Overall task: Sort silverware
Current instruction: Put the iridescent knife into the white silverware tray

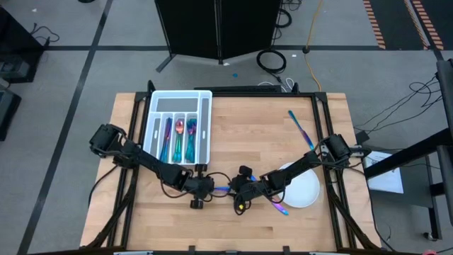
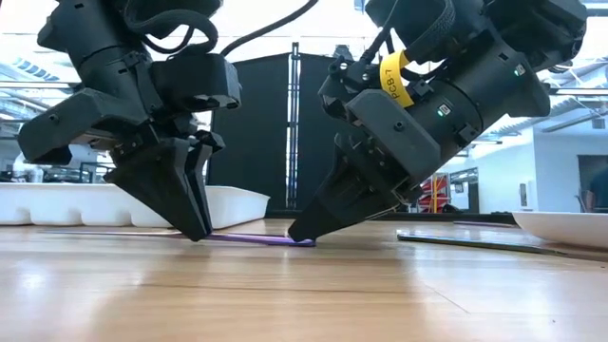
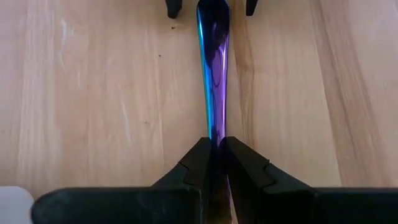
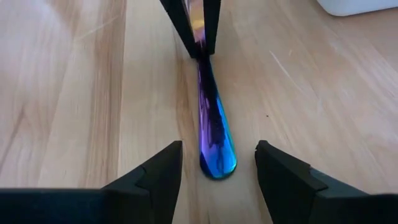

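Near the table's front edge at 6 o'clock, 1 iridescent utensil (image 4: 211, 134) lay flat on the wood between the 2 arms. The left gripper (image 3: 215, 163) was pinched shut around the middle; the right gripper (image 4: 217, 163), fingers spread, straddled the rounded end without touching it. It looked like a handover. Next, the left needed to let go and grip again before lifting toward the white tray (image 1: 206, 127) at 11 o'clock, where other pieces (image 1: 178, 136) lay.

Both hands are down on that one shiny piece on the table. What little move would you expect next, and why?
Probably the left hand lets go of the piece and grips it again. Its fingers are shut around the middle, while the right hand is open around one end, not holding it. The piece lies flat on the table, and the tray is on the left arm's side.
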`<act>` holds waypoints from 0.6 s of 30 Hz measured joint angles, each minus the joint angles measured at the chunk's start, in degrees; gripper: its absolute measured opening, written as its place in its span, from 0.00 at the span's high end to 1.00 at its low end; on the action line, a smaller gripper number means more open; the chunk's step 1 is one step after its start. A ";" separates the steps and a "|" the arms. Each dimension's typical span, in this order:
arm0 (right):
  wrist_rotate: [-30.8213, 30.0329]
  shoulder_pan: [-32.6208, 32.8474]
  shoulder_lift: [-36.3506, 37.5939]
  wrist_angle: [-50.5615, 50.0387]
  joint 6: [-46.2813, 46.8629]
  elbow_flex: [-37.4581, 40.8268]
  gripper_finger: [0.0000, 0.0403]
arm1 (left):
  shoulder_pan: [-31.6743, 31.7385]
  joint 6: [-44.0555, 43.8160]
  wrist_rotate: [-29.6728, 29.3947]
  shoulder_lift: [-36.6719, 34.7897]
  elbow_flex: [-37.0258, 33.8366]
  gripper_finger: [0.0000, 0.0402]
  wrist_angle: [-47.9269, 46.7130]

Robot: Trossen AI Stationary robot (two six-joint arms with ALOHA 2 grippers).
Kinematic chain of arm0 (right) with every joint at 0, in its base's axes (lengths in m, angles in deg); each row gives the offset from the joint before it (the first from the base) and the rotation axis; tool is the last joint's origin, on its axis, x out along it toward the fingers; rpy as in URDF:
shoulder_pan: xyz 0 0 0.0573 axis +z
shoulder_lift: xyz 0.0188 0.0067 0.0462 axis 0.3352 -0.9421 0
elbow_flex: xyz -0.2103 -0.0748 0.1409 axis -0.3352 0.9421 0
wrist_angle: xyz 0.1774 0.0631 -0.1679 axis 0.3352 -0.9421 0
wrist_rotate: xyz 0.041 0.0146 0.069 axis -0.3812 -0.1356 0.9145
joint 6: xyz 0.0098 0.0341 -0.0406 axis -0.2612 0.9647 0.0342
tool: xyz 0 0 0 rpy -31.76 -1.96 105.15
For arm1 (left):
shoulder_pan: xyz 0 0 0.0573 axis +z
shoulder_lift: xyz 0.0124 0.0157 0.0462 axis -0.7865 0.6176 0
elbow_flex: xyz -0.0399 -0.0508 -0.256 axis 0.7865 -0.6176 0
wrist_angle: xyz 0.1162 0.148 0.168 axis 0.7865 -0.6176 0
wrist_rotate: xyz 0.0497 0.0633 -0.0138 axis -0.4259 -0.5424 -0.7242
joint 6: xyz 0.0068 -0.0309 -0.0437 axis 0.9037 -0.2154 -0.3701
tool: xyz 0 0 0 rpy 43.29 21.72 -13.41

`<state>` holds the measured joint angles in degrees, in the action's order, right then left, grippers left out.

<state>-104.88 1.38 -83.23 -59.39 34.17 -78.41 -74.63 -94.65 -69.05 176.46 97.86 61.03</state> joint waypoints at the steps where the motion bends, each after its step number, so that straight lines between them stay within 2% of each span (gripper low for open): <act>1: -0.06 0.00 0.00 0.00 0.01 0.00 0.53 | -0.19 0.00 -0.19 0.00 0.00 0.89 -0.04; 10: -0.74 0.07 -4.05 5.78 1.25 -0.11 0.55 | -0.51 -0.11 -1.32 -0.09 0.09 0.89 -0.88; 18: -1.79 0.00 -4.15 4.49 1.46 -0.13 0.71 | -1.10 -0.03 -3.29 -0.13 0.09 0.88 -0.91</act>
<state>-106.67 1.38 -87.38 -54.90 35.63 -78.54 -75.73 -94.68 -72.34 176.33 97.96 60.12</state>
